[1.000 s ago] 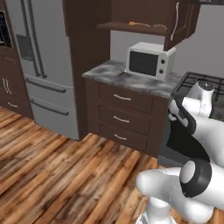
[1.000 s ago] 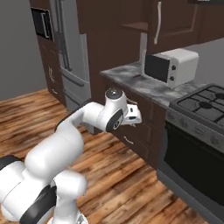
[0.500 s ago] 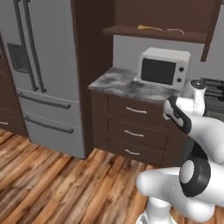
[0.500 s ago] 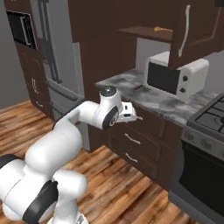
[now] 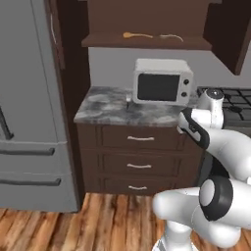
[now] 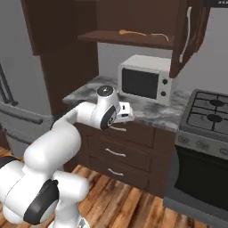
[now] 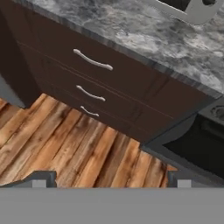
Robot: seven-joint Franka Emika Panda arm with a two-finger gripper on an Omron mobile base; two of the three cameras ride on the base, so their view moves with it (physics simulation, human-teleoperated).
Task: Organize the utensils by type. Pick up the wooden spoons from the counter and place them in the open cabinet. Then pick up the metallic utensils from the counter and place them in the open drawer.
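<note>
Two wooden spoons lie on the open cabinet's shelf (image 5: 147, 41): an orange-tan one (image 5: 132, 35) on the left and a paler one (image 5: 171, 37) to its right; the right base view shows them too (image 6: 132, 32) (image 6: 159, 36). The grey marbled counter (image 5: 110, 109) runs under the white microwave (image 5: 162, 87). I cannot make out the metallic utensils on it. Three drawer fronts (image 7: 92, 60) below the counter are closed; the open drawer is out of view. My gripper (image 6: 127, 111) hangs in front of the counter's edge, open and holding nothing, its fingertips (image 7: 39, 178) far apart.
A grey fridge (image 5: 29, 122) stands left of the counter. A stove with an oven (image 6: 209, 133) stands to its right. The cabinet door (image 6: 189, 31) is swung open above the microwave. Wooden floor (image 7: 65, 144) lies in front of the drawers.
Both base views have shifted, so the base has driven: the counter and microwave now sit nearer and more centred. The arm holds the same pose and the gripper stays open.
</note>
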